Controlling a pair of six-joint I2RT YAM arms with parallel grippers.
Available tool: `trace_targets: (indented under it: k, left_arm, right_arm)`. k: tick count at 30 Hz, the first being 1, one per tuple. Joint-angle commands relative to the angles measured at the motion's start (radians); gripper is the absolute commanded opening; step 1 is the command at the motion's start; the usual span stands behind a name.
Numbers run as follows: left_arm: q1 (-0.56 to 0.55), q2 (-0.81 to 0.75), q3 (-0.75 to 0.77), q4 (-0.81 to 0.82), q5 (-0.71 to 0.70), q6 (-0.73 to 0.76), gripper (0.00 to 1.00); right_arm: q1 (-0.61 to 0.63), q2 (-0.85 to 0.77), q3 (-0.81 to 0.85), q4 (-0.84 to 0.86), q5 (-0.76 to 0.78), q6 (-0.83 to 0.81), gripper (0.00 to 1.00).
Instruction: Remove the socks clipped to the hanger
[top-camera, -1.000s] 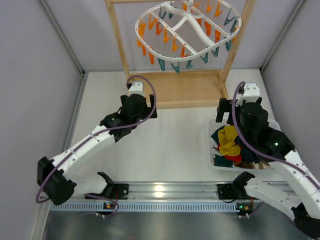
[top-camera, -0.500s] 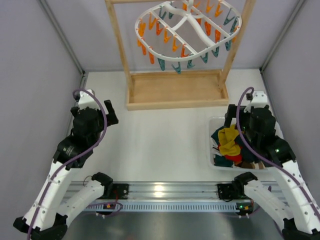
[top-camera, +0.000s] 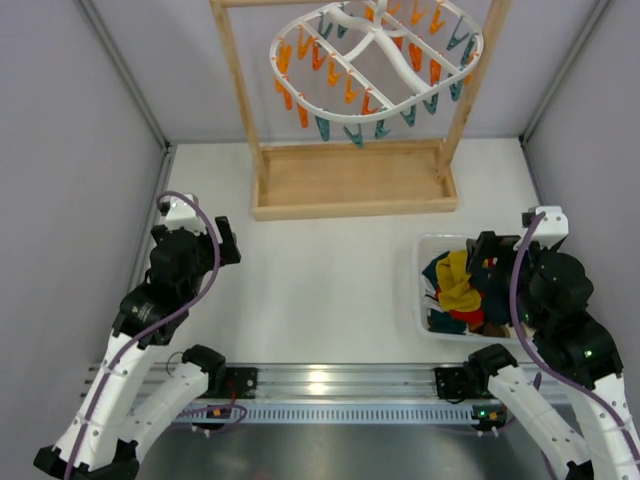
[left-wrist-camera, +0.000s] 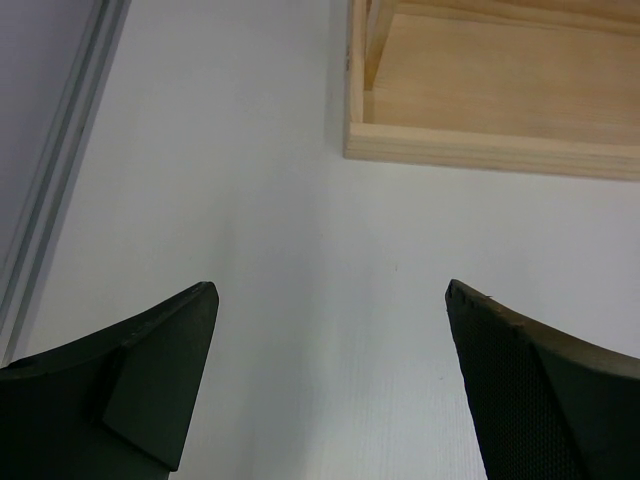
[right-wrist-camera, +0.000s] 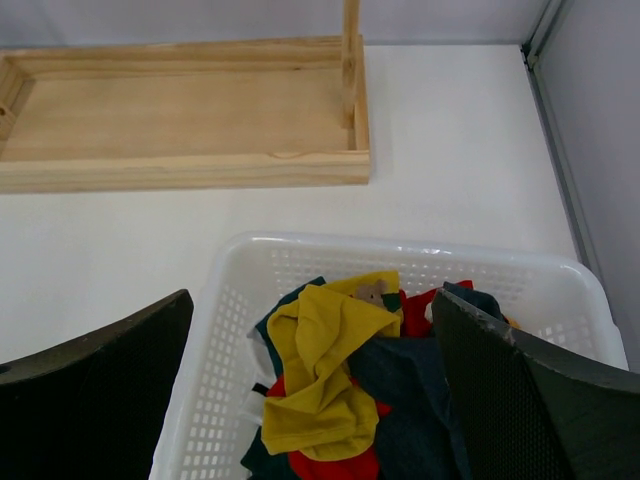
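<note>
We have drawn both arms back from the wooden stand (top-camera: 350, 180); left gripper (left-wrist-camera: 330, 290) and right gripper (right-wrist-camera: 312, 298) gape wide, empty. The socks (right-wrist-camera: 320, 400) lie heaped in the white basket (right-wrist-camera: 230, 300) on the pale table (top-camera: 330, 270); beyond, the hanger (top-camera: 276, 48) carries only pegs, so we judge the job done; grey walls (top-camera: 60, 150) enclose everything

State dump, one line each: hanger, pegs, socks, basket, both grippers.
White plastic oval lattice hanger: hung in the light wooden frame stand, no socks clipped.
Orange and teal pegs: dangling, all bare.
Red, mustard and navy fabric socks: heaped in the basket.
White perforated plastic basket: upright, holding the socks.
Left gripper: open, empty, over the white table.
Right gripper: open, empty, above the basket.
</note>
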Motion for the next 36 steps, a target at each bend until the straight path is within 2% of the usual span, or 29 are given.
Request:
trace_targets:
  k: [1, 36]
  left_arm:
    - [0.021, -0.032, -0.011, 0.072, -0.018, -0.002, 0.99]
    - [0.038, -0.068, -0.022, 0.084, 0.014, 0.000, 0.99]
  right_arm:
    - [0.009, -0.028, 0.006, -0.009, 0.043, -0.016, 0.99]
    - [0.009, -0.078, -0.001, 0.003, 0.064, -0.027, 1.00]
